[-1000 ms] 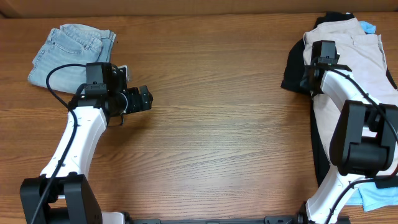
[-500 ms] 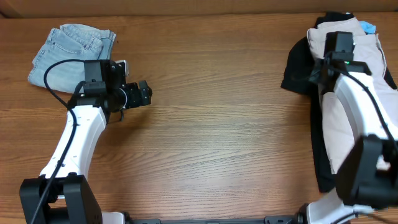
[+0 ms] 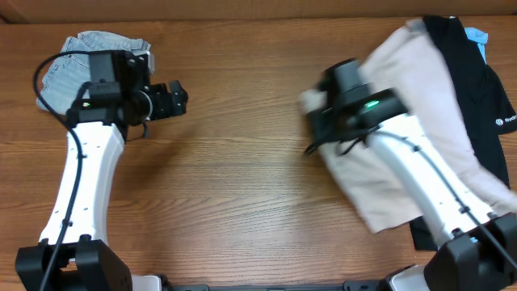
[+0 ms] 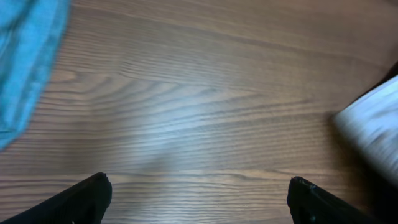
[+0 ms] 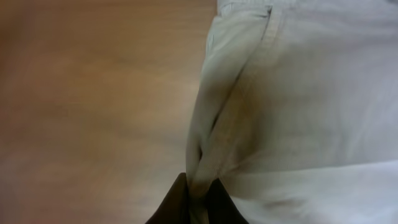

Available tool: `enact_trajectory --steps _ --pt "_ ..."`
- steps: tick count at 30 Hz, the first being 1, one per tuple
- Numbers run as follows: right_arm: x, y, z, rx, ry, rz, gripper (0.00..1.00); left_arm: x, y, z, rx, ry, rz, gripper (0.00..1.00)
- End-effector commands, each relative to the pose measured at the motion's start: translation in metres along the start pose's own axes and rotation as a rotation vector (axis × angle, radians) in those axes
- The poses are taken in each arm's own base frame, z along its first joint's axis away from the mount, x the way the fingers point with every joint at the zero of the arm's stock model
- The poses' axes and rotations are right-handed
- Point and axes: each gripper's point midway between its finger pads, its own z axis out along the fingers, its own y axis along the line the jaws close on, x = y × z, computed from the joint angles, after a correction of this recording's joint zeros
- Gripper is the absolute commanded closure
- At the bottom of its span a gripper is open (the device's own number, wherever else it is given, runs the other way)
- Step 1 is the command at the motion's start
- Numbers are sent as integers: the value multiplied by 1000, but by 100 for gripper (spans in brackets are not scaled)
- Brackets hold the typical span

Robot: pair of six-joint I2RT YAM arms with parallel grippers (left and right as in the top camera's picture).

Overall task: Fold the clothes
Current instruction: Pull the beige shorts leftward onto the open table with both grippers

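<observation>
R gripper (image 3: 313, 107) was clamped tight on a fold of the khaki shorts (image 3: 408, 81). On the R wrist cam the two dark fingertips (image 5: 174, 200) sat pinched together at the bottom of frame w/ a seamed edge of beige fabric (image 5: 311, 93) squeezed between them, so no gap to speak of. From overhead the shorts were being swung through the air over the R half of the table (image 3: 242, 186), running from the top R toward the middle, w/ the gripped end nearest the centre and the R arm lying across them. That arm and the cloth around it were blurred, so I couldn't read waistband vs. leg there. A black garment (image 3: 472, 89) lay just beside and partly under the shorts at far R, w/ a bit of light-blue cloth (image 3: 478, 35) at its top edge. L gripper (image 3: 179, 95) was wide open and had hold of nothing: on the L wrist cam both fingers (image 4: 84, 198) stood far apart over bare wood. It hovered near the folded denim (image 3: 56, 77) at top L, not touching it; the denim showed as a blue patch (image 4: 25, 62) at that cam's L edge.
</observation>
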Motion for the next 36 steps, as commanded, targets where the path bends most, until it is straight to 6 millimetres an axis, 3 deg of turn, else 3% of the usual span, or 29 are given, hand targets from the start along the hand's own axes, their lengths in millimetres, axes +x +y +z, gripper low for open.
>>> enact_trajectory --steps 1,5,7,10,12,15,18,21,22,25,30,33,36 --pt "30 97 -16 -230 49 -139 93 -24 18 -18 -36 -58 -11 5" --pt "82 170 -22 -315 116 -286 80 -36 39 -33 -68 -90 -55 4" --pt "108 195 -27 -343 142 -368 66 -38 46 -37 -80 -98 -70 3" --pt "136 213 -32 -347 180 -410 58 -38 48 -40 -73 -93 -53 3" --pt "139 205 -33 -295 190 -359 56 -36 43 -38 -51 -84 -20 4" --pt "119 174 -36 -187 136 -241 53 -35 24 -35 8 -77 59 4" --pt "79 131 -51 -101 15 -101 52 -34 -1 -30 60 -74 150 5" --pt "35 76 -77 -55 -128 71 37 -27 -37 -21 113 -64 281 5" --pt "26 63 -83 -48 -158 112 34 -25 -46 -19 126 -60 314 5" --pt "-4 -1 -108 -1 -278 299 24 -13 -90 -6 194 -49 477 5" --pt "-17 -89 -126 63 -345 514 16 31 -172 27 330 7 748 4" --pt "-15 -119 -130 73 -349 568 15 63 -207 59 357 52 868 4" --pt "-12 -142 -135 102 -361 618 15 90 -227 92 322 84 942 3"
